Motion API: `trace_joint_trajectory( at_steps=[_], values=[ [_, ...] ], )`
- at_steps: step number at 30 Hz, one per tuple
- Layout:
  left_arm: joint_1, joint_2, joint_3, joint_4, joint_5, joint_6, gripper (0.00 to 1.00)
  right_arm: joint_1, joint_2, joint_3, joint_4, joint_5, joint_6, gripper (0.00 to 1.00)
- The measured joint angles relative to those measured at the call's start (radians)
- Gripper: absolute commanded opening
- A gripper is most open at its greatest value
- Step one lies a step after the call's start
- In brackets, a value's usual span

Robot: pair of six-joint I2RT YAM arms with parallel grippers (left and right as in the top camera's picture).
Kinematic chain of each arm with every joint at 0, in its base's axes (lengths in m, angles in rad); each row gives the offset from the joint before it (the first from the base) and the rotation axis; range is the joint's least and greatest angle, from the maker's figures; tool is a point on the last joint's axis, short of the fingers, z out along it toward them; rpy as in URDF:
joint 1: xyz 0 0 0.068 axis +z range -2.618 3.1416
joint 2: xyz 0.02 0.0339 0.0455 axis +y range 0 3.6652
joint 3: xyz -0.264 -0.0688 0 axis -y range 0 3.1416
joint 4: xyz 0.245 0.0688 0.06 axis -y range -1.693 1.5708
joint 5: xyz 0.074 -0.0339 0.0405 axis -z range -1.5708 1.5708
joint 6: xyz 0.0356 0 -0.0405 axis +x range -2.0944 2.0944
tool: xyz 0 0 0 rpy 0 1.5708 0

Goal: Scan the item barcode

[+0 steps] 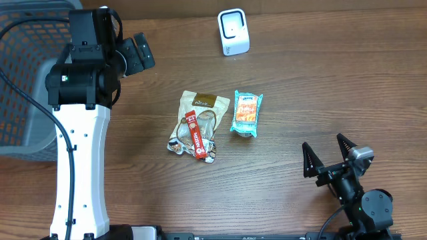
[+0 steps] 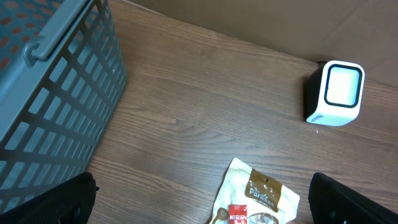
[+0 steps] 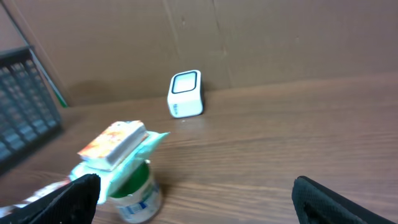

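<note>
The white barcode scanner (image 1: 233, 32) stands at the back of the table, also in the left wrist view (image 2: 336, 93) and the right wrist view (image 3: 186, 93). A beige snack pouch (image 1: 200, 113) lies mid-table with a red coffee stick (image 1: 195, 135) across it. Beside it, a teal packet (image 1: 247, 113) rests on a green-and-white can (image 3: 134, 190). My left gripper (image 1: 137, 55) hovers open at the back left, above and left of the pouch (image 2: 258, 196), with nothing in it. My right gripper (image 1: 327, 155) stands open and empty at the front right, right of the teal packet (image 3: 118, 146).
A grey mesh basket (image 1: 23, 80) fills the far left edge, close to the left arm. Bare wooden tabletop (image 1: 320, 87) lies between the items and the right gripper. A cardboard wall (image 3: 249, 37) stands behind the scanner.
</note>
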Motion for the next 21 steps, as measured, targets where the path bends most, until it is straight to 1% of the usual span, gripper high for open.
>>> trace_joint_trajectory(
  at_steps=[4,8,9,10,11,15,18,21],
  values=[
    [0.000,0.000,0.000,0.000,0.000,0.000,1.00,0.000,0.029,0.149,-0.085,-0.004,0.062,1.00],
    [0.000,0.000,0.000,0.000,0.000,0.000,1.00,0.000,0.149,0.402,-0.212,-0.004,0.085,1.00],
    [0.000,0.000,0.000,-0.001,0.000,0.000,1.00,0.000,0.224,0.516,-0.276,-0.004,0.090,1.00],
    [0.000,0.000,0.000,-0.002,0.000,0.000,1.00,0.000,0.241,0.537,-0.282,-0.005,0.092,1.00],
    [0.000,0.000,0.000,-0.001,0.000,0.000,1.00,0.000,0.287,0.600,-0.325,-0.008,0.095,1.00],
    [0.000,0.000,0.000,-0.003,0.000,0.000,1.00,0.000,0.558,0.943,-0.580,-0.040,0.104,1.00],
    [0.000,0.000,0.000,-0.002,0.000,0.000,1.00,0.000,0.752,1.166,-0.727,-0.074,0.106,1.00],
    [0.000,0.000,0.000,-0.003,0.000,0.000,1.00,0.000,0.925,1.332,-0.790,-0.126,0.107,1.00]
  ],
)
